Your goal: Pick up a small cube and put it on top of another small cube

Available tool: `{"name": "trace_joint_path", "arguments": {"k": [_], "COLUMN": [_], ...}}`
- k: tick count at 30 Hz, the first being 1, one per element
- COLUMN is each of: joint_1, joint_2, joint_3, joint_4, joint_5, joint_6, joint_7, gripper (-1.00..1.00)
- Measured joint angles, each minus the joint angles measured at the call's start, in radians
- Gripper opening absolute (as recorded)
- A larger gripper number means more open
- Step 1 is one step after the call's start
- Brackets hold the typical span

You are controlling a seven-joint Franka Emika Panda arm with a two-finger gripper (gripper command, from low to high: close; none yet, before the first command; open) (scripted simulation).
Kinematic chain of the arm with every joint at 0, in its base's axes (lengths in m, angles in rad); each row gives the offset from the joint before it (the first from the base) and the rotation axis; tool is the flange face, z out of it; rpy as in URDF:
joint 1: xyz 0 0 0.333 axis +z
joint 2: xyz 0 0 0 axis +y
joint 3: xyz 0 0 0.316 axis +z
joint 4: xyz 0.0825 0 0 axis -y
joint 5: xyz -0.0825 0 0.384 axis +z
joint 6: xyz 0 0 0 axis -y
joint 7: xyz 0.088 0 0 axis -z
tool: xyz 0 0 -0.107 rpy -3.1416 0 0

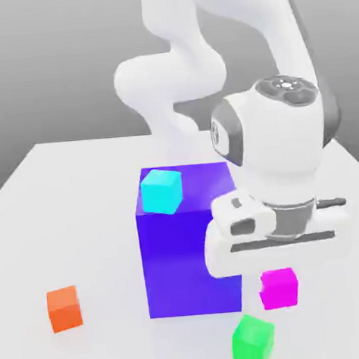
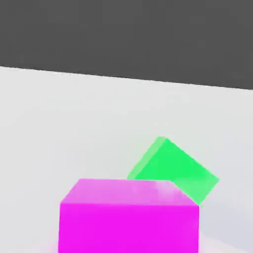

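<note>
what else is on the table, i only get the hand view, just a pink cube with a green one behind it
Observer: A big blue-violet block stands beside the magenta cube, on the exterior view's left.
Operator: anything on it
Observer: A cyan cube sits on top, near a corner.
Operator: any more small cubes
Observer: An orange cube sits alone, farther toward the exterior view's left.

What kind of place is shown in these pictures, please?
Most likely a simulated tabletop test scene, not a real room. A plain white table stands before an empty grey backdrop. It bears flat-coloured blocks: a big blue-violet block, a small magenta-pink cube, a green cube and an orange cube.
</note>
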Motion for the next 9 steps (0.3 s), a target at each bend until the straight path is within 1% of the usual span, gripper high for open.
{"name": "trace_joint_path", "arguments": {"k": [2,5,6,9], "joint_1": [-0.005,-0.010,-0.012,-0.012], "joint_2": [0.034,0.129,0.155,0.155], "joint_3": [-0.010,-0.006,-0.003,-0.003], "joint_4": [0.004,0.009,0.011,0.011], "joint_5": [0.005,0.018,0.022,0.022], "joint_6": [0.030,0.120,0.144,0.144], "joint_7": [0.036,0.037,0.035,0.035], "gripper": [-1.00,-1.00,1.00,1.00]}}
